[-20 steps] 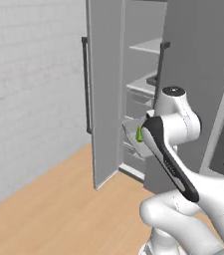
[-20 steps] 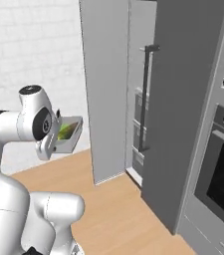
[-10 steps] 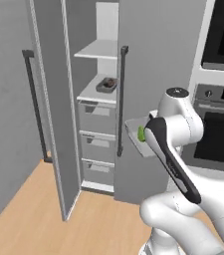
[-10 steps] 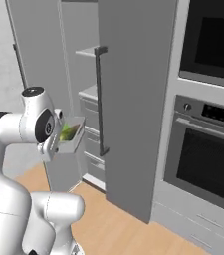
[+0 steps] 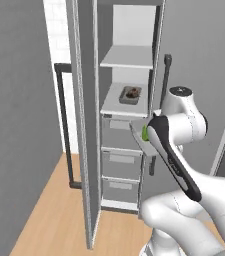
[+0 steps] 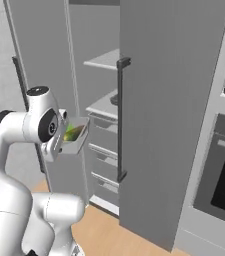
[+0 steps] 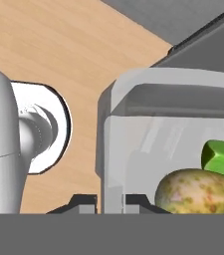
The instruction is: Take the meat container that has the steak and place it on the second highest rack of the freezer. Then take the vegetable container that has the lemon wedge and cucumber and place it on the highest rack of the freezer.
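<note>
The veggie tray (image 7: 148,144) is a pale, see-through grey box with low walls and round corners. Inside it sit a bright green bit (image 7: 223,158) and a bigger yellow-green speckled lump (image 7: 198,191), both much smaller than the tray. The tray is up in the air, in front of the open freezer (image 5: 129,125), about level with the lower shelf, and it looks a little tipped in the right base view. The gripper (image 7: 111,201) holds it by one wall: the two dark fingers (image 7: 86,201) are almost shut, with the thin wall pinched between them. So the second part of the job seems to be in hand, carrying the veggies to the freezer. The first part looks done, because the meat tray (image 5: 130,94) with the brown steak (image 5: 132,92) rests on the second shelf (image 5: 109,105). The top shelf (image 5: 126,57) is flat, light grey and bare. Next, I think the arm has to lift the tray higher, keep it level so nothing rolls out, and slide it in over the top shelf. It must stay clear of the open door (image 5: 81,120) and the dark handle (image 5: 165,82) just beside the arm.
</note>
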Robot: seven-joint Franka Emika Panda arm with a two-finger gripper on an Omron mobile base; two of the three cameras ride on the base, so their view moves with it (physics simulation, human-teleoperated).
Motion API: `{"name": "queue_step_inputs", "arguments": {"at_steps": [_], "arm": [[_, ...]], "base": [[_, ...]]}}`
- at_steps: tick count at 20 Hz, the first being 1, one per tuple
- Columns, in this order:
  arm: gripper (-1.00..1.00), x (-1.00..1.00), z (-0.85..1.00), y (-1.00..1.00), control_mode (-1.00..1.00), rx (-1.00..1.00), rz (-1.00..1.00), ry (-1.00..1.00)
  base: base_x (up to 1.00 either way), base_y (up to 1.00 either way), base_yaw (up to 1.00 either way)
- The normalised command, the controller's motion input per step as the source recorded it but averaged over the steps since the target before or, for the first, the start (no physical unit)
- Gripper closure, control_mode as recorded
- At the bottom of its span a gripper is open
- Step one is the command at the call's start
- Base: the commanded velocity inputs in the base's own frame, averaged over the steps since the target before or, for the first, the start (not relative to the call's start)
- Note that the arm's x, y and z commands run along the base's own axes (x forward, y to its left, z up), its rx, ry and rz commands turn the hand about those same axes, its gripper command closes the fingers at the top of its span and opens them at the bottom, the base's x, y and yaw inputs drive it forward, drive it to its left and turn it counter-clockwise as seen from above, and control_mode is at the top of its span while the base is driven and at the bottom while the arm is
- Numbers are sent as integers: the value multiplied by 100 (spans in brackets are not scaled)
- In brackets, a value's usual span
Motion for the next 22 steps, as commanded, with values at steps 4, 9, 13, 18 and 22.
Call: {"name": "queue_step_inputs", "arguments": {"at_steps": [4,9,13,18,22], "arm": [[100,0,0,0,100,0,0,0],[100,0,0,0,100,0,0,0],[100,0,0,0,100,0,0,0],[100,0,0,0,100,0,0,0],[100,0,0,0,100,0,0,0]], "base": [[76,7,-26],[66,0,-19],[41,39,-7],[38,41,-5],[60,10,-12]]}}
